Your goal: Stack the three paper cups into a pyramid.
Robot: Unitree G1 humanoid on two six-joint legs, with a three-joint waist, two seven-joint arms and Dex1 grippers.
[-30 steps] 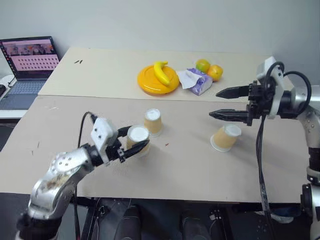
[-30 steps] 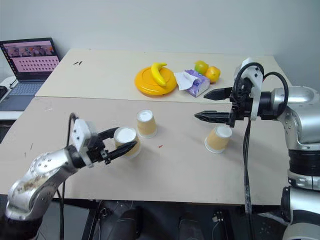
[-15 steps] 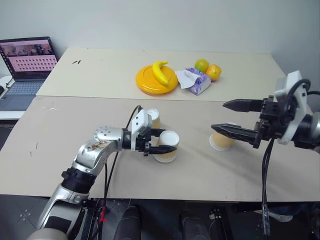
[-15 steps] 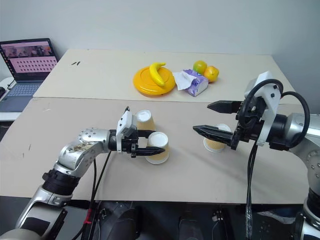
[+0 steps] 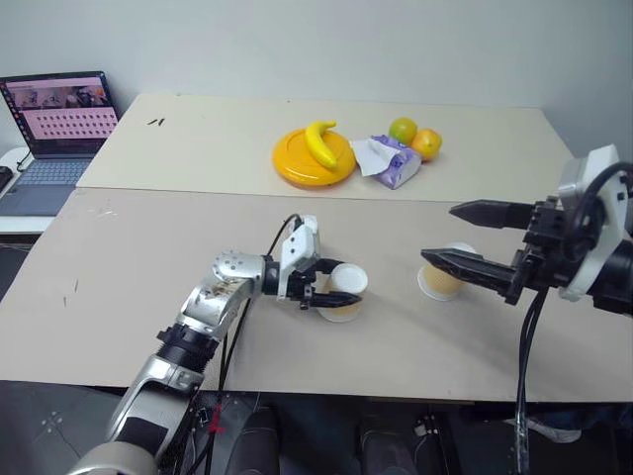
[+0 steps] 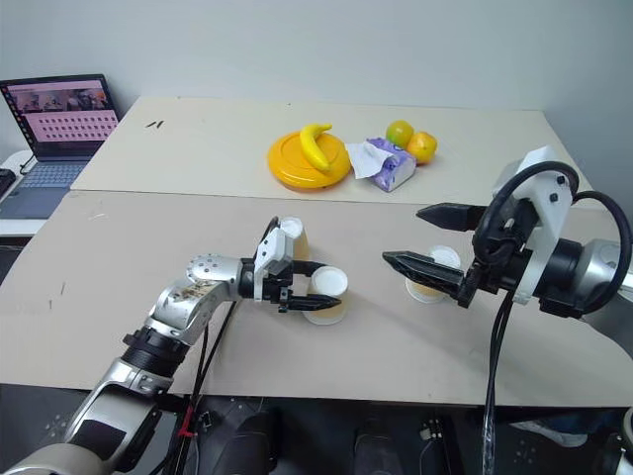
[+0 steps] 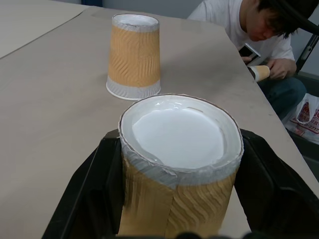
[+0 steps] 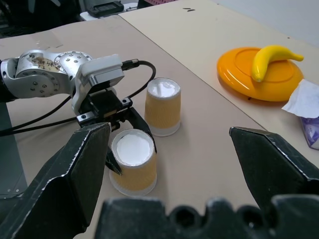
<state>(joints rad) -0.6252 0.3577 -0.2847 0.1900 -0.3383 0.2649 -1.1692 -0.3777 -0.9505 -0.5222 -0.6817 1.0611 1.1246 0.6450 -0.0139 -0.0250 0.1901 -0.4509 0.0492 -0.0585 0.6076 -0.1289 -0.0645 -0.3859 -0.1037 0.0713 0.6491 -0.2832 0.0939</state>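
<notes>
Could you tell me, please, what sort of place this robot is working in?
Probably an office or lab set up for robot trials: plain beige tables pushed together against a bare wall, an open laptop running on a side desk, and a seated person in a white shirt beside the table.

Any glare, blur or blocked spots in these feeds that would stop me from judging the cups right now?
Head views: even light, soft shadows, no glare; the right gripper partly covers the far cup. Left wrist view: the held cup is sharp, with sheen on its white bottom; the background person is softer. Right wrist view: its own fingers loom dark and blurred.
</notes>
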